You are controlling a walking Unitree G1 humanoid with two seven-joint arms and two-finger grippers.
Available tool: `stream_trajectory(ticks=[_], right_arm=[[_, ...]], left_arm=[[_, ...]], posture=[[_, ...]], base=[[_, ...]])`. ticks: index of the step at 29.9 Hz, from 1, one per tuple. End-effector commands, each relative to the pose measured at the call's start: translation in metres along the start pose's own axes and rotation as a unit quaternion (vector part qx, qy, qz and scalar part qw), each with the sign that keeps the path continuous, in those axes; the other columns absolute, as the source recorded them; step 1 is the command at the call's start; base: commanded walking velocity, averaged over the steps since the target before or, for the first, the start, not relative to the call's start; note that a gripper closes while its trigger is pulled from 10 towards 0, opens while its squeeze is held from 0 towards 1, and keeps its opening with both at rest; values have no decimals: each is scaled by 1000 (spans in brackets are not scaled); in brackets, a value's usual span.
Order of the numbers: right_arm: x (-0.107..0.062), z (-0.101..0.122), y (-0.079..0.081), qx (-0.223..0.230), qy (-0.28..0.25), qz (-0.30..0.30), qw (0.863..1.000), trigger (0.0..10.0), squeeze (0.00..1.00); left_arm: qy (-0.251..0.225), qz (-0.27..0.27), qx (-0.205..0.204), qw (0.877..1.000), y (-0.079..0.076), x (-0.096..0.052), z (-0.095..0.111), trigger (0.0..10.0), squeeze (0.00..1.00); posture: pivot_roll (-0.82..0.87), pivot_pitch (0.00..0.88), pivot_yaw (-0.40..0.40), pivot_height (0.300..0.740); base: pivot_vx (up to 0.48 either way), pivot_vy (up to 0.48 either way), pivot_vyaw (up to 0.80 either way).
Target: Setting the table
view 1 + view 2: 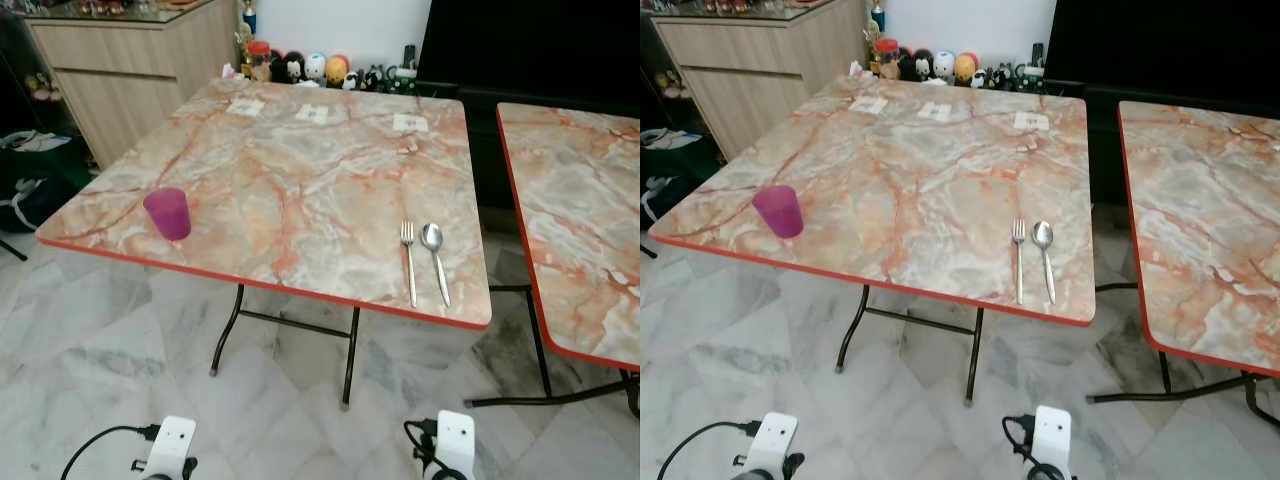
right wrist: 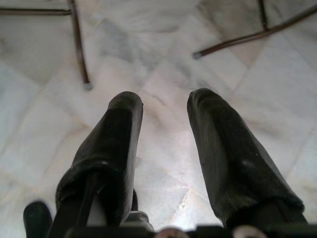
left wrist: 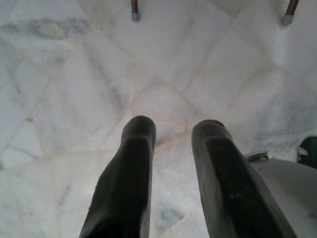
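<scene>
A marble-patterned folding table (image 1: pixel 300 180) with a red edge stands in front of me. A purple cup (image 1: pixel 168 213) sits upright near its front left corner. A fork (image 1: pixel 408 258) and a spoon (image 1: pixel 435 258) lie side by side near the front right edge. Three white paper squares (image 1: pixel 312 113) lie along the far side. Both arms hang low over the floor. My left gripper (image 3: pixel 171 131) is open above the marble tiles with nothing between its fingers. My right gripper (image 2: pixel 163 106) is open too, pointing at the floor near the table legs (image 2: pixel 79 49).
A second marble table (image 1: pixel 575 210) stands close on the right with a narrow gap between. A wooden cabinet (image 1: pixel 130 60) is at the back left, small figurines (image 1: pixel 310 68) line the wall, and dark bags (image 1: pixel 30 190) lie on the floor at left.
</scene>
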State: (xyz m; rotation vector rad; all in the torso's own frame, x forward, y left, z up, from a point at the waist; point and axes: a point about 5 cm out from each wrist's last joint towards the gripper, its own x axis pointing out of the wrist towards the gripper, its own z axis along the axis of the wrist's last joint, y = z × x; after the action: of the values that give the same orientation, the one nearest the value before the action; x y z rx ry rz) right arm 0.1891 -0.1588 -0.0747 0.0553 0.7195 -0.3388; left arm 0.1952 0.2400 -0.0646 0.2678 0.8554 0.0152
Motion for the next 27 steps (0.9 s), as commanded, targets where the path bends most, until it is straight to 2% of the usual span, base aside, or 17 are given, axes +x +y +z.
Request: stream_trajectory(ticks=[1, 3, 4, 6, 11, 12, 13, 15, 19, 20, 23, 24, 27], right_arm=[[13, 33, -34, 23, -66, -49, 996, 10000, 0], [15, 52, -44, 42, -115, -61, 991, 10000, 0], [15, 52, -44, 42, -115, -61, 991, 10000, 0], [11, 57, -42, 55, -154, -60, 985, 10000, 0], [5, 54, -44, 67, -173, -63, 981, 10000, 0], [-2, 52, -45, 52, -196, -37, 978, 10000, 0], [-2, 52, -45, 52, -196, -37, 978, 10000, 0], [-11, 58, -43, 21, -240, -11, 970, 10000, 0], [-20, 70, -44, 2, -283, -3, 959, 10000, 0], [-24, 81, -43, -4, -310, 2, 951, 10000, 0], [-27, 100, -35, -5, -340, 35, 940, 10000, 0], [-31, 115, -28, -19, -362, 65, 930, 10000, 0], [-32, 135, -21, -4, -376, 91, 922, 10000, 0]], left_arm=[[5, 1, -2, 1000, -2, -1, -3, 10000, 0], [5, -1, 0, 1000, -3, -1, -4, 10000, 0], [5, -1, 0, 1000, -3, -1, -4, 10000, 0], [5, -1, 1, 1000, -3, -1, -6, 10000, 0], [7, 0, 2, 1000, -2, -2, -9, 10000, 0], [9, -1, 2, 1000, -3, -3, -11, 10000, 0], [9, -1, 2, 1000, -3, -3, -11, 10000, 0], [10, -1, 2, 1000, -3, -3, -12, 10000, 0], [11, -1, 2, 1000, -3, -3, -13, 10000, 0], [10, -1, 0, 1000, -3, -3, -13, 10000, 0], [10, -3, 1, 1000, -3, -4, -13, 10000, 0], [10, -4, 3, 1000, -4, -3, -13, 10000, 0], [8, 0, -1, 1000, -1, -3, -11, 10000, 0]], posture=[[102, 0, -63, 740], [108, 0, -75, 740], [108, 0, -75, 740], [101, 0, -80, 740], [97, 0, -83, 740], [96, 0, -83, 740], [96, 0, -83, 740], [90, 0, -83, 740], [82, 0, -82, 740], [78, 0, -79, 740], [66, 0, -71, 740], [66, 0, -71, 740], [66, 0, -72, 740]], base=[[0, 0, 0], [0, 0, 0], [0, 0, 0], [0, 0, 0], [0, 0, 0], [0, 0, 0], [0, 0, 0], [0, 0, 0], [0, 0, 0], [0, 0, 0], [0, 0, 0], [0, 0, 0], [0, 0, 0]])
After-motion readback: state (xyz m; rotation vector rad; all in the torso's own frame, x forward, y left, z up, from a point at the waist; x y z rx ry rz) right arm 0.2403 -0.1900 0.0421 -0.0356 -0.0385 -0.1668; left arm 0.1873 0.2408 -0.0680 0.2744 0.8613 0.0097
